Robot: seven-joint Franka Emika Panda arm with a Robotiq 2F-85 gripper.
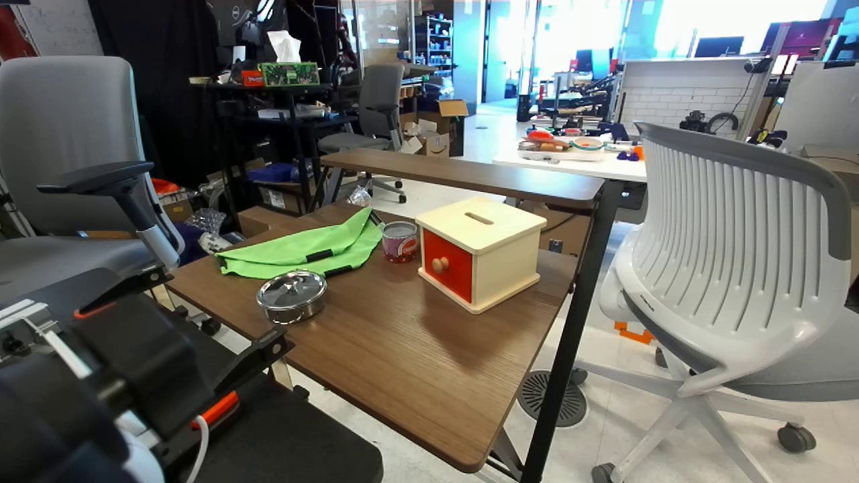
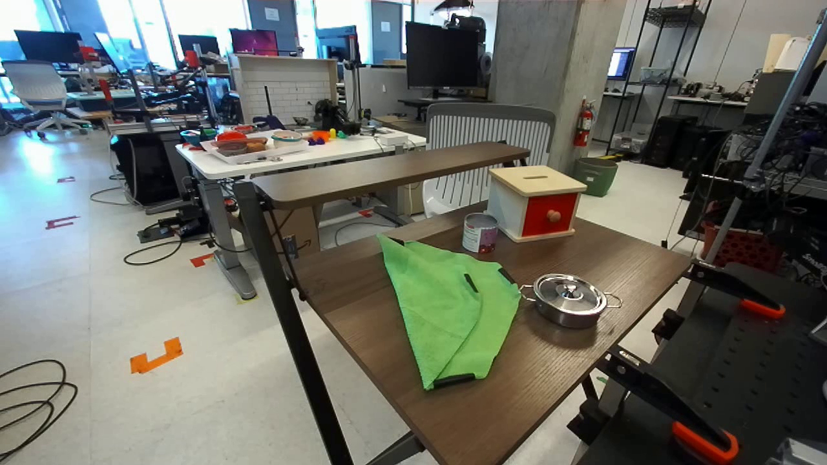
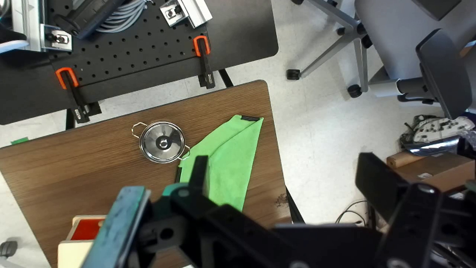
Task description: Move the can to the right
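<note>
The can (image 1: 400,243) is short, red and purple with pale marks. It stands upright on the brown table (image 1: 402,349), close beside the wooden box and near the green cloth. It also shows in an exterior view (image 2: 480,233), where its top looks grey. In the wrist view the can does not show; my gripper's body covers that part of the table. My gripper (image 3: 284,167) is open and empty, high above the table, with its fingers spread wide over the cloth, the table's edge and the floor. The gripper does not show clearly in either exterior view.
A wooden box (image 1: 480,258) with a red side stands touching or nearly touching the can. A green cloth (image 2: 452,310) and a round metal dish with a lid (image 2: 570,300) lie nearby. A raised wooden shelf (image 1: 463,176) runs along one table edge. Black clamps (image 3: 203,61) hold the neighbouring black bench.
</note>
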